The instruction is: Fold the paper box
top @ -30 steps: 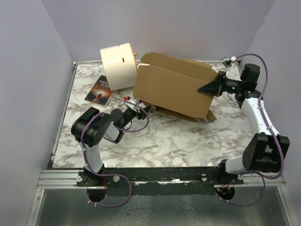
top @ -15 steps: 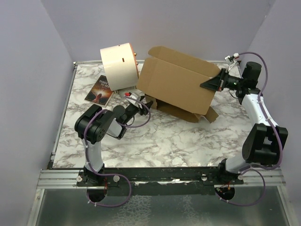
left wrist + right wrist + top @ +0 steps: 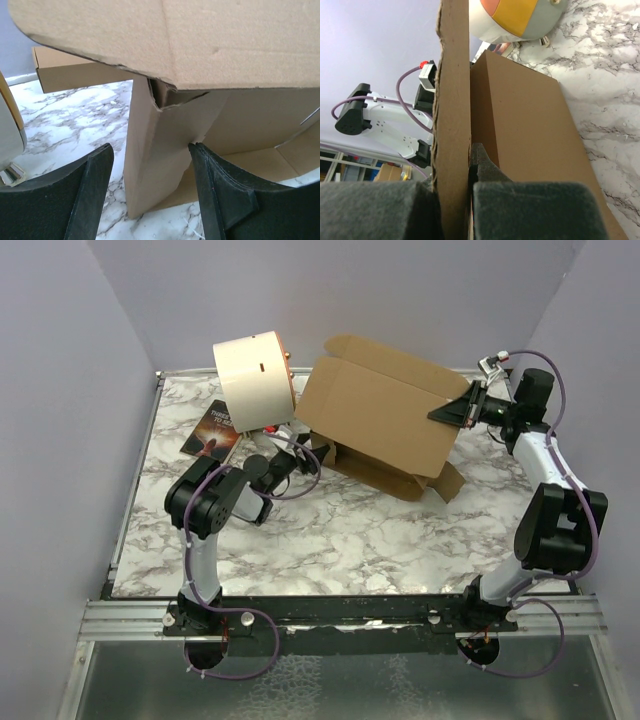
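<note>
Paper box (image 3: pixel 375 420) raised, right fingers (image 3: pixel 530 210) clamping its panel, left fingers (image 3: pixel 220 195) apart before flap

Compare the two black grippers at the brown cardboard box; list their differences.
The left gripper stands open, gripping nothing; the right gripper is shut on a panel edge of the brown cardboard paper box. The left gripper sits low at the box's left corner, an upright flap ahead of its jaws; the right gripper is higher, at the box's right edge. Both are black, two-fingered, facing the box.
</note>
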`<state>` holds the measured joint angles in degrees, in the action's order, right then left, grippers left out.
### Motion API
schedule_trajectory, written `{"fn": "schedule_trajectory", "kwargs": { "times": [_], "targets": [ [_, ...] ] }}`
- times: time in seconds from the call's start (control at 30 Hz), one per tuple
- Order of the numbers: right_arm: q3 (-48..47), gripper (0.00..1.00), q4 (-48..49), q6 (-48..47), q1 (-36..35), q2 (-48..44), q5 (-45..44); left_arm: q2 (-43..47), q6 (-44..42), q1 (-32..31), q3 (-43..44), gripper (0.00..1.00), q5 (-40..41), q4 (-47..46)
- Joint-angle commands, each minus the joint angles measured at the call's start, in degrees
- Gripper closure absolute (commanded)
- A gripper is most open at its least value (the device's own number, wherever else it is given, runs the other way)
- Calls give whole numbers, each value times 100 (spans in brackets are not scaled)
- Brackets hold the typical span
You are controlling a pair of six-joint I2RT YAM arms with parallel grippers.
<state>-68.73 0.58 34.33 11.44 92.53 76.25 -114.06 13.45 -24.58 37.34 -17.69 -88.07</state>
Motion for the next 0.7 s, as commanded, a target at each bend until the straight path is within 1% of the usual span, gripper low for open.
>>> {"fn": "schedule_trajectory", "kwargs": {
  "times": [0.0, 0.13, 0.27, 0.37, 0.63, 0.67],
  "targets": [
    [-168, 99, 142, 171, 15, 147, 102, -68, 432, 126, 288, 34, -191, -1218],
    [-197, 99, 183, 256, 16, 254, 129, -79, 460, 146, 465, 36, -267, -932],
    [-214, 99, 201, 309, 16, 320, 170, -139, 436, 146, 565, 42, -261, -851],
    [-204, 99, 243, 365, 16, 351, 181, -174, 370, 146, 622, 45, -233, -760],
    [-213, 99, 417, 541, 16, 405, 167, -464, 63, 138, 599, 46, 86, -835],
    [-215, 99, 427, 554, 16, 412, 170, -519, 50, 138, 601, 47, 135, -854]
  ]
}}
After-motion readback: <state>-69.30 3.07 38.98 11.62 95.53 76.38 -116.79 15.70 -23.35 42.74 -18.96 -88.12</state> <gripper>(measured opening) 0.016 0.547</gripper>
